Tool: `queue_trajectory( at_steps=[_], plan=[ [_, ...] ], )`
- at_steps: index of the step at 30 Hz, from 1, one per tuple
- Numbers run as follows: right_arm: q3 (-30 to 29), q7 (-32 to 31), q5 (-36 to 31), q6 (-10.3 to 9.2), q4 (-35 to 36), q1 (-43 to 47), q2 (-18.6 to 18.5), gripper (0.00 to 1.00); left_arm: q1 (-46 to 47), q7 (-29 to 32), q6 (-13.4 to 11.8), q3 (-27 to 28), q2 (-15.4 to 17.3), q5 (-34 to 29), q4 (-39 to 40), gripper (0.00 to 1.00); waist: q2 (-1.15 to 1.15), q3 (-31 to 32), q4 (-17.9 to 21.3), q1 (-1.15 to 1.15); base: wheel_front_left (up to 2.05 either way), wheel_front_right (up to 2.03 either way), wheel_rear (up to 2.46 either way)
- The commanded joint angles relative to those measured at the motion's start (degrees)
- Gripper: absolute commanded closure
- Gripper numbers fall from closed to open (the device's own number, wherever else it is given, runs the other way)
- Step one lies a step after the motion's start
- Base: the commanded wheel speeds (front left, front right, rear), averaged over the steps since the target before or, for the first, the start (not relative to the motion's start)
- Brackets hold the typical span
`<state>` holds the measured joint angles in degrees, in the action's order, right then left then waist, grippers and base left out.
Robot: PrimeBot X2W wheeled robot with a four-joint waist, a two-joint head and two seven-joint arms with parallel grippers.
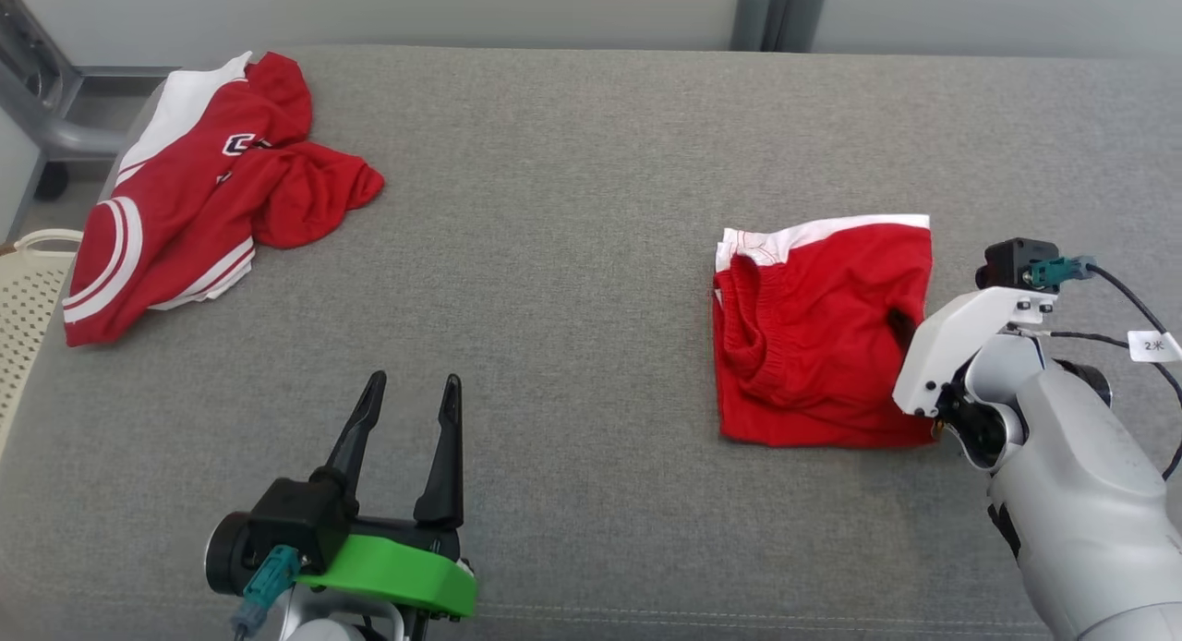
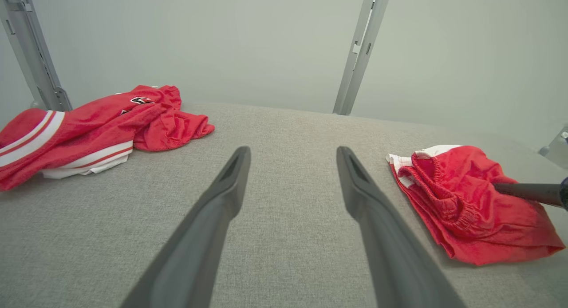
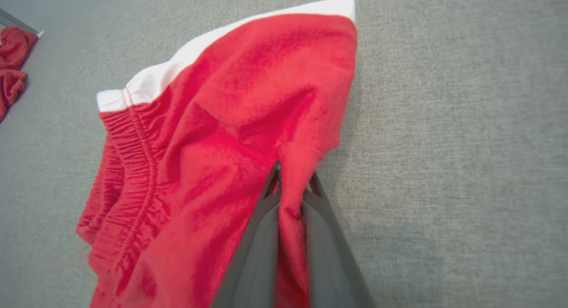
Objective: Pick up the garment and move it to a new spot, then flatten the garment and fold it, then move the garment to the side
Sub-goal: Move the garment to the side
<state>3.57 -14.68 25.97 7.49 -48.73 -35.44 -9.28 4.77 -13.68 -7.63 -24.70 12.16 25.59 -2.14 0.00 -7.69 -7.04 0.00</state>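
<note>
Red shorts (image 1: 817, 336) (white band at far edge), folded roughly square, waistband leftward, lying at right

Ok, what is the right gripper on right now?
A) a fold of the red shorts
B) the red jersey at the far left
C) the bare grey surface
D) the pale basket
A: in the right wrist view the right gripper is pinched shut on a fold of the red shorts.

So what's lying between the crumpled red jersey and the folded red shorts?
Nothing: in the head view, the grey cushion between the jersey and the shorts is bare.
</note>
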Motion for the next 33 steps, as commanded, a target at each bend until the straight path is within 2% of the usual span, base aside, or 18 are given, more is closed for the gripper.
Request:
queue_trajectory(
  at_steps=[1, 8, 21, 27, 33],
  plan=[
    [0.2, 0.5, -0.6, 0.0, 0.4, -0.7, -0.5, 1.0, 0.2, -0.3, -0.3, -0.1, 0.5, -0.2, 0.3, 0.0, 0.0, 0.2, 1.8, 0.0, 0.0, 0.0, 0.0],
    [2.6, 0.7, -1.6, 0.0, 1.2, -3.2, -2.1, 1.0, 1.0, 0.0, -0.3, -0.5, 0.8, -0.7, 1.6, 0.0, 0.0, -0.4, 8.6, 0.0, 0.0, 0.0, 0.0],
    [5.5, 1.9, -1.0, 0.0, 1.2, -10.3, -1.2, 1.0, 4.7, 1.8, -1.2, 0.4, 3.0, -2.1, 4.7, 0.0, 0.0, -6.1, 24.6, 0.0, 0.0, 0.0, 0.0],
    [5.9, 3.5, -0.4, 0.0, -0.1, -13.6, -1.3, 1.0, 7.2, 3.1, -1.3, 0.7, 4.4, -2.9, 6.2, 0.0, 0.0, -9.8, 26.9, 0.0, 0.0, 0.0, 0.0],
    [5.1, 6.8, -0.4, 0.0, -2.9, -17.5, -2.5, 1.0, 9.7, 4.5, -1.5, 1.3, 5.8, -3.6, 8.3, 0.0, 0.0, -13.8, 25.5, 0.0, 0.0, 0.0, 0.0]
  ],
)
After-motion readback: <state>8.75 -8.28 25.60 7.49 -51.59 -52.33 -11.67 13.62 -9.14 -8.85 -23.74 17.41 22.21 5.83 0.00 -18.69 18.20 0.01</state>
